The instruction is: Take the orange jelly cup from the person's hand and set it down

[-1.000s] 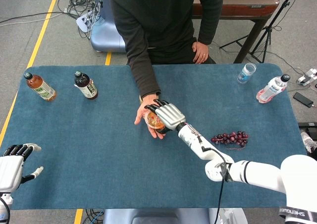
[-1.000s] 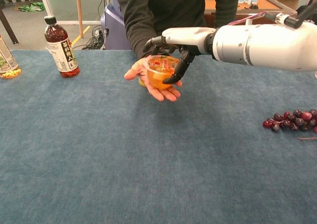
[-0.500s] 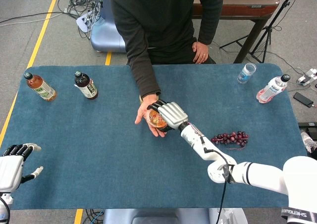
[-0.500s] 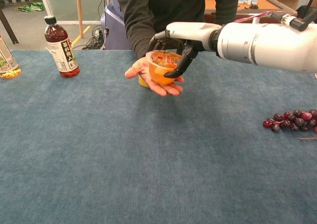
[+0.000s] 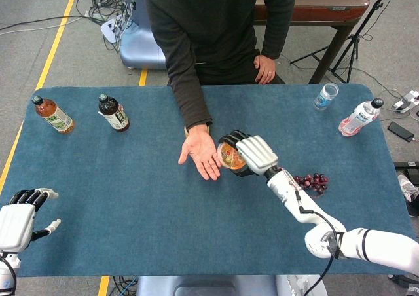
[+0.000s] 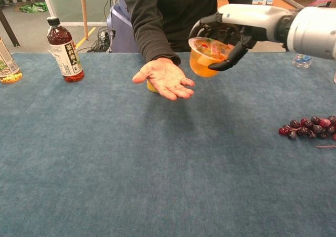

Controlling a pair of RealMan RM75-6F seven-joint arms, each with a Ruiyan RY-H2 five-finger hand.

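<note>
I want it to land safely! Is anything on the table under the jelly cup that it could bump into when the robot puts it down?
Nothing visible. The right hand holds the orange jelly cup in the air, clear of the person's hand. The blue table near it looks bare; the grapes lie off to the side.

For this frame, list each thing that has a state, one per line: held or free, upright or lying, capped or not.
orange jelly cup: held in the air, tilted, clear of the palm
right hand: grips the cup
left hand: holds nothing, fingers apart
person's hand: open, palm up, empty
dark tea bottle: upright, capped
amber tea bottle: capped
pink-label bottle: capped
grapes: lying on table
</note>
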